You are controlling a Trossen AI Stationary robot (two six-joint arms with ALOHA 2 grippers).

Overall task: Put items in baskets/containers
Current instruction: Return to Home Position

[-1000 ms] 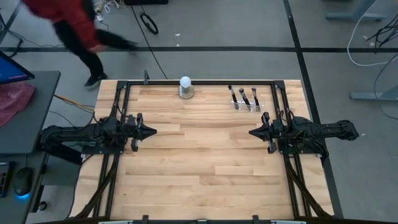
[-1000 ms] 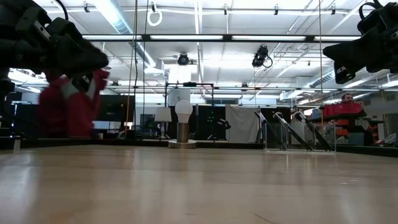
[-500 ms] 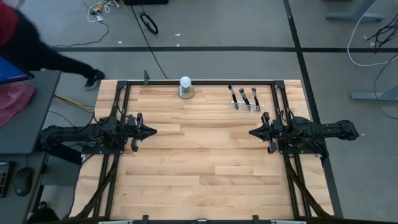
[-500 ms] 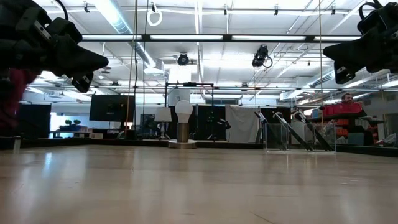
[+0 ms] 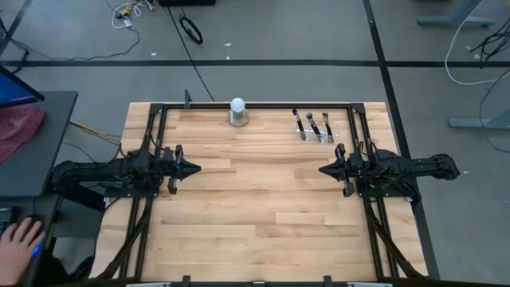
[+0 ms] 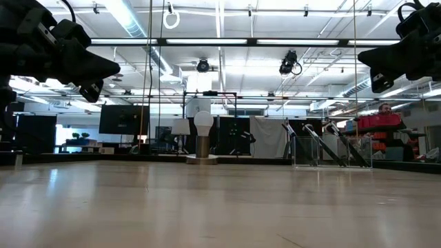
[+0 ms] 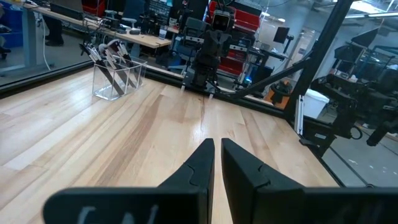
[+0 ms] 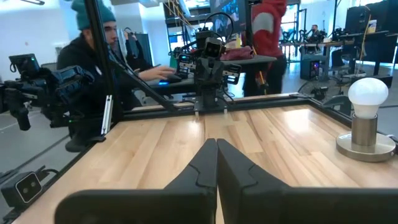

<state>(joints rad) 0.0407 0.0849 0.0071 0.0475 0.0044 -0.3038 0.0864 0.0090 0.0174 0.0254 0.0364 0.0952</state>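
The clear plastic holder (image 5: pixel 317 133) stands near the table's far right corner. Three dark makeup brushes (image 5: pixel 311 123) lean inside it, bristle tips up; the left wrist view shows the holder (image 7: pixel 118 79) too. No other brushes show. My left gripper (image 5: pixel 196 168) hovers above the table's left side, pointing right, its fingers shut with only a slit between them (image 7: pixel 217 155). My right gripper (image 5: pixel 322 170) hovers above the right side, pointing left, just nearer than the holder, its fingers shut (image 8: pixel 216 152). Both are empty and well above the wood (image 6: pixel 103 69) (image 6: pixel 375 69).
A white light bulb on a round metal lamp base (image 5: pixel 237 112) stands at the far edge, near the middle. A black frame (image 5: pixel 255 104) runs along the table's far and side edges. A person's hand (image 5: pixel 17 239) rests on a mouse left of the table. People show beyond it (image 8: pixel 99 43).
Both arms have kept still. A person in red beyond the table's far left corner has walked off toward the left and out of the high view; a hand now shows at the desk left of the table.
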